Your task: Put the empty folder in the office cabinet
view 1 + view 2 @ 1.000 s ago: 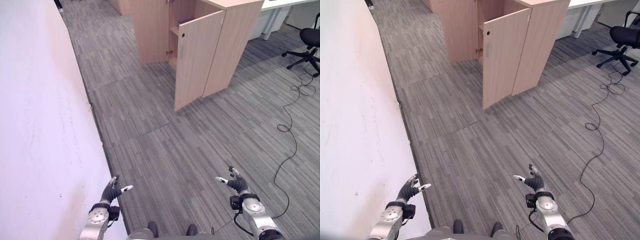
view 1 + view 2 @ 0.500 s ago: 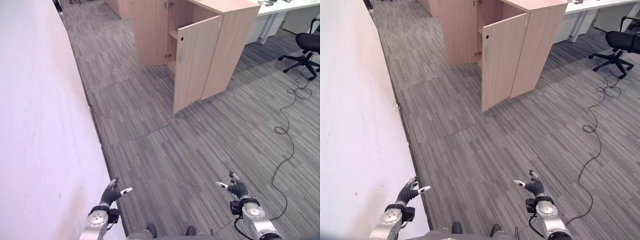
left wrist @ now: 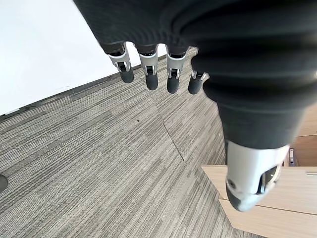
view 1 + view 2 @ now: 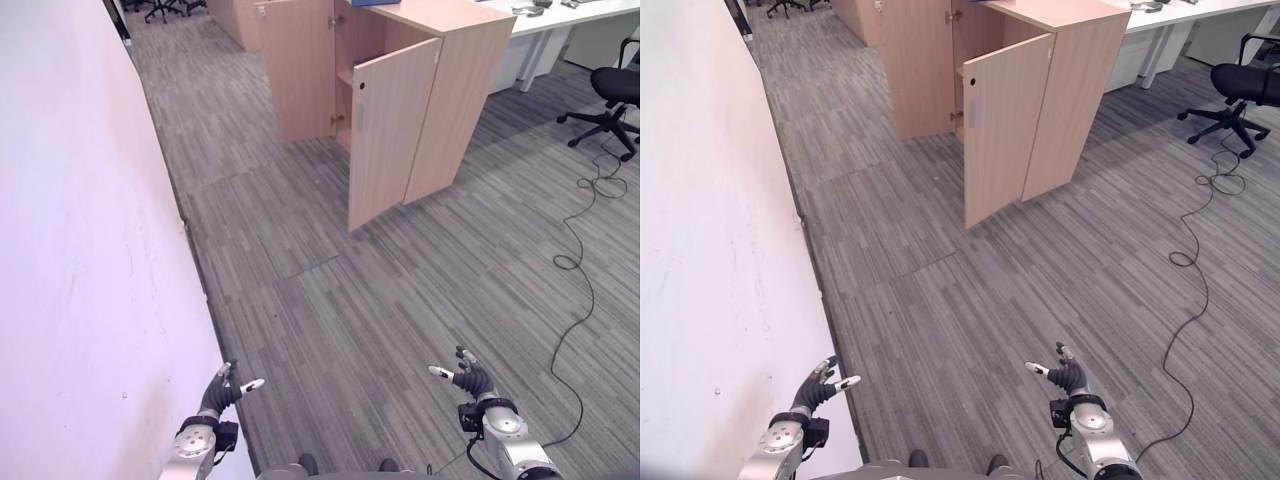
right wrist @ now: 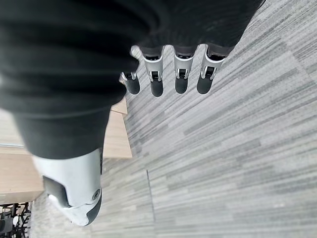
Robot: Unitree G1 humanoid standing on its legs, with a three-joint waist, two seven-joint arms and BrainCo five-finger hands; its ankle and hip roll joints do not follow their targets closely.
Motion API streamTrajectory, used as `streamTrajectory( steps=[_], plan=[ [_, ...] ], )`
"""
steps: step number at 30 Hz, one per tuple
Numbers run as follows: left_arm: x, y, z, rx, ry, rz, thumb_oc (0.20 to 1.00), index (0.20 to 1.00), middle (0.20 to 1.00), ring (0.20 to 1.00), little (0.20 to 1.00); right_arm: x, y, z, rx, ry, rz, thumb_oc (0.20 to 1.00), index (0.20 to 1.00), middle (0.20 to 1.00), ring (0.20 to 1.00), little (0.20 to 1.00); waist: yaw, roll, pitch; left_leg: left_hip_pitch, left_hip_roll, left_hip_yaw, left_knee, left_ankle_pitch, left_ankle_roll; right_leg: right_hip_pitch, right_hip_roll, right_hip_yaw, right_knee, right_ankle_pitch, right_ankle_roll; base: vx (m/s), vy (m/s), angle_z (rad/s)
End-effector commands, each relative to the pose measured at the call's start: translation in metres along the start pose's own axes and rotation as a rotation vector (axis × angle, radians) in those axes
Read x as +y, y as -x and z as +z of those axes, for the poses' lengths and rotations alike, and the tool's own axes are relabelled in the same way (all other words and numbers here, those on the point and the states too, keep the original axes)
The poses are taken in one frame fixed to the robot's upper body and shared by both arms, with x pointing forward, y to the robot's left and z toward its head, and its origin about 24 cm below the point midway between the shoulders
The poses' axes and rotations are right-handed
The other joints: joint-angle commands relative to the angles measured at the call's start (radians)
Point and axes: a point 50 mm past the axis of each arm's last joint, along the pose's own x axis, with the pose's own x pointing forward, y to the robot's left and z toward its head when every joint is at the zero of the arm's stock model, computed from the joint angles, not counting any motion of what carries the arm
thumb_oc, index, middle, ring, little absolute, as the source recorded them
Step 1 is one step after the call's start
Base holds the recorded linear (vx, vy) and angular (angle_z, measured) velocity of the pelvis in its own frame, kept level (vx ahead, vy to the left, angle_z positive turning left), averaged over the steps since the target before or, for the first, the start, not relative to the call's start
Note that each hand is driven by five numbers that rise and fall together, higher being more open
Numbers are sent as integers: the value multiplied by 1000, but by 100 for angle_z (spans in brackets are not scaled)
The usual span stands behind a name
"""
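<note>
A blue folder (image 4: pixel 375 2) appears to lie on the office cabinet (image 4: pixel 440 100), at the far edge of its top; barely any of it shows. Judged empty, it should be light, fairly stiff and smooth, best pinched along an overhanging edge or the spine. The left hand (image 4: pixel 222 388) and right hand (image 4: pixel 466 376) hang low over the grey carpet floor (image 4: pixel 380 290), fingers relaxed, holding nothing. The cabinet door (image 4: pixel 385 135) stands open; a white wall (image 4: pixel 80 250) runs along the left, an office chair (image 4: pixel 615 85) stands far right.

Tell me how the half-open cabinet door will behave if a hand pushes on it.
The cabinet door hangs on side hinges, ajar, so it should swing rather than flex; it looks like a stiff wooden panel. A push near its free edge likely moves it easily. Both the left hand and right hand are open, far from it.
</note>
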Motion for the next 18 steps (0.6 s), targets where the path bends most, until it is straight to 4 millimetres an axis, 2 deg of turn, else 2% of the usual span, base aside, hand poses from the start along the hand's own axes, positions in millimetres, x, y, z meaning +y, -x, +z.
streamTrajectory(
  steps=[1,8,13,14,15,16,17,18],
  plan=[
    [7,-10,26,-99,42,14,1000,1000,1000,1000,1000,-2,-8,20,-77,36,7,1000,1000,1000,1000,1000,24,-14,22,5,94,-10,2,-15,-88,17,-89,-14,7,-23,116,7,-59,0],
    [9,-12,33,-117,50,21,1000,1000,1000,1000,1000,-7,-8,22,-82,35,-3,1000,1000,1000,1000,1000,22,-6,32,16,117,-2,2,5,-101,28,-69,-27,7,-41,104,21,-64,1],
    [12,-14,39,-134,51,25,1000,1000,1000,1000,1000,-11,-10,30,-105,30,-11,1000,1000,1000,1000,1000,25,-15,67,-54,158,1,148,-7,-129,33,-56,-36,7,-56,81,-43,-99,2],
    [11,-16,45,-155,58,21,1000,1000,1000,1000,1000,-13,-10,33,-120,26,-16,1000,1000,1000,1000,1000,29,-18,92,-139,175,-24,288,7,-144,36,-50,-36,7,-70,60,-66,-141,13],
    [10,-17,48,-160,69,18,1000,1000,1000,1000,1000,-16,-10,34,-124,21,-27,1000,1000,1000,1000,1000,31,-18,109,-187,182,-44,367,47,-154,44,-45,-38,7,-78,46,-20,-176,10],
    [6,-19,50,-164,83,14,1000,1000,1000,1000,1000,-20,-9,30,-111,10,-46,1000,1000,1000,1000,1000,32,-15,125,-245,192,-61,448,120,-162,64,-40,-46,7,-101,35,29,-89,9],
    [6,-19,51,-165,83,14,1000,1000,1000,1000,1000,-20,-9,31,-112,9,-47,1000,1000,1000,1000,1000,28,-13,124,-250,194,-67,453,120,-164,63,-38,-49,7,-102,34,84,-33,9],
    [4,-20,51,-163,87,10,1000,1000,1000,1000,1000,-22,-9,28,-101,-1,-57,1000,1000,1000,1000,1000,23,-8,130,-280,205,-64,451,143,-163,71,-37,-54,7,-114,36,87,18,16]
  ],
)
